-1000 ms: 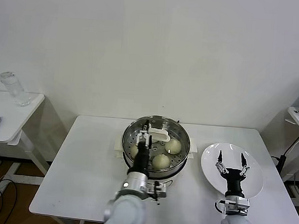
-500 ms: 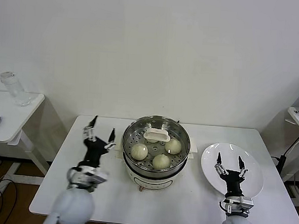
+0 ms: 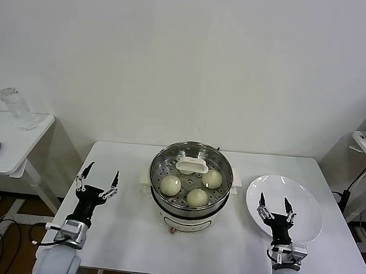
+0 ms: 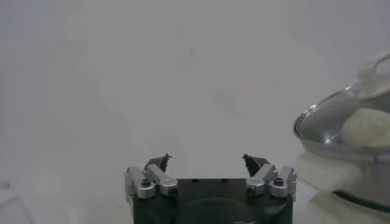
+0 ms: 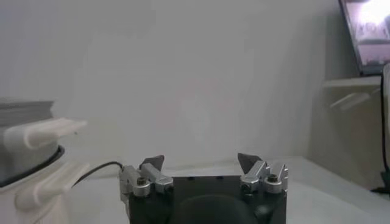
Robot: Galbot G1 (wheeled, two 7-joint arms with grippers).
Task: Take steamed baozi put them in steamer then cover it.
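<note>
Nearest, both hands stood spread and empty: left hand [image 3: 97, 180] over bare tabletop [image 3: 121, 232], right hand [image 3: 274, 206] above the plate [image 3: 309, 204]. Beyond, baozi [image 3: 171, 185] sat in the lidded steamer [image 3: 189, 202]; a careless sweep could dislodge the lid [image 3: 192, 165].

The steamer [image 3: 191, 182] with its lid [image 3: 192, 165] on stands mid-table, a little toward the far edge, and blocks any straight pass between the table's left and right halves. The plate [image 3: 306, 206] fills much of the right half near the right edge. The left gripper [image 3: 97, 180], fingers spread, hangs over the left half, which is bare table [image 3: 115, 226]. The right gripper [image 3: 275, 208], fingers spread, sits over the plate's near-left rim. A bare strip runs along the near edge
</note>
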